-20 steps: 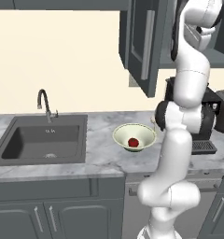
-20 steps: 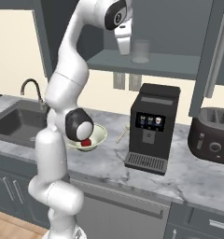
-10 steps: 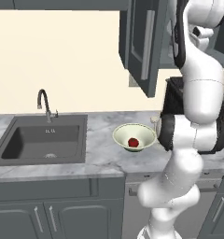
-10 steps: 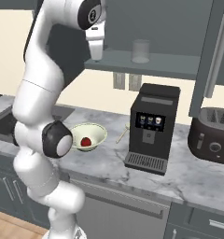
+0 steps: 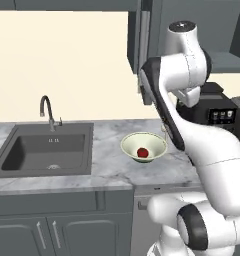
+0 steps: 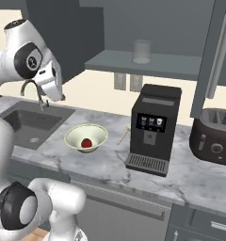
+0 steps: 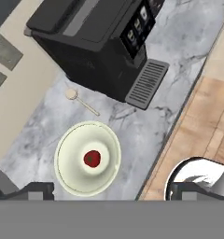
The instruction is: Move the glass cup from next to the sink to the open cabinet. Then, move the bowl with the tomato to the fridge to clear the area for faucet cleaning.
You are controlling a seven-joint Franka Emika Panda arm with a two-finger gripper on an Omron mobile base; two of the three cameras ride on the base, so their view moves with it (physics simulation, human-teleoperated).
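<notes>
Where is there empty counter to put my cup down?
Bare marble lies between the sink and the bowl, and along the front edge before the bowl. More lies between the coffee machine and the toaster. It is crowded between bowl and coffee machine, where a spoon lies.

Even, flat rendered light, bright without glare.

Soft shadows only: a faint one under the bowl (image 6: pixel 85 137) on the counter (image 6: pixel 190 181), darker shade inside the cabinet (image 6: pixel 148 21) and sink (image 5: pixel 44 152). All views are sharp to the edges, slightly pixelated, with no blur or bending.
</notes>
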